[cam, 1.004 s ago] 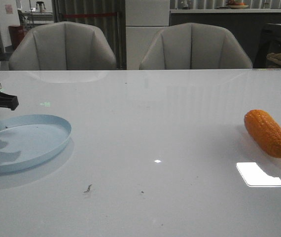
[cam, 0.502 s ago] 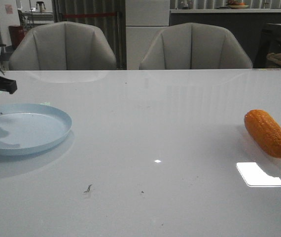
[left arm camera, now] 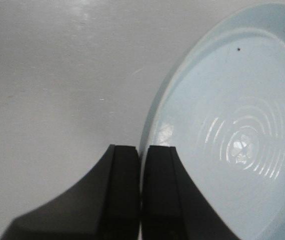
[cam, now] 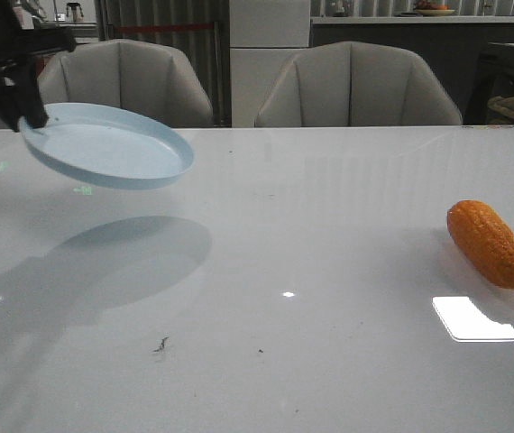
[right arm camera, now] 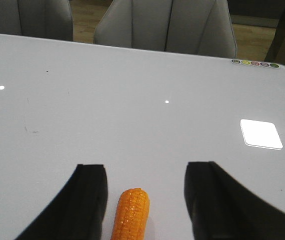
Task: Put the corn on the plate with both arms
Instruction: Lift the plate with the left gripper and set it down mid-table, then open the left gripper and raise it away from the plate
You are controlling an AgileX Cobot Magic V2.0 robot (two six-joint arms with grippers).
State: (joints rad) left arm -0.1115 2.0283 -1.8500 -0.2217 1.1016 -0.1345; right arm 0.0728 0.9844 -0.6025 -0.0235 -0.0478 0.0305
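Up above the desk's (cam: 266,271) far left corner, the left claw (cam: 24,113) has the plate (cam: 108,144) pinched by its rim, fingers (left arm camera: 122,185) closed tight with the pale blue edge between them. The plate hangs clear of the desk, tilted so its free side dips toward the middle, and it throws a broad shadow on the surface beneath. In the left wrist view the plate (left arm camera: 232,125) shows raised rings at its centre and a dark speck near the rim.

The corn (cam: 489,244) lies flat near the right edge of the desk, well apart from the plate, its long axis running diagonally with the tapered end toward the near right corner. A bright rectangular reflection (cam: 473,318) sits on the desk just in front of it.

The right claw (right arm camera: 145,192) is held back from the corn (right arm camera: 130,215), high above the desk and pointing nearly level, with its two fingers (right arm camera: 85,200) part open and not touching the cob; it holds nothing.

Two grey chairs (cam: 356,86) stand behind the far edge.
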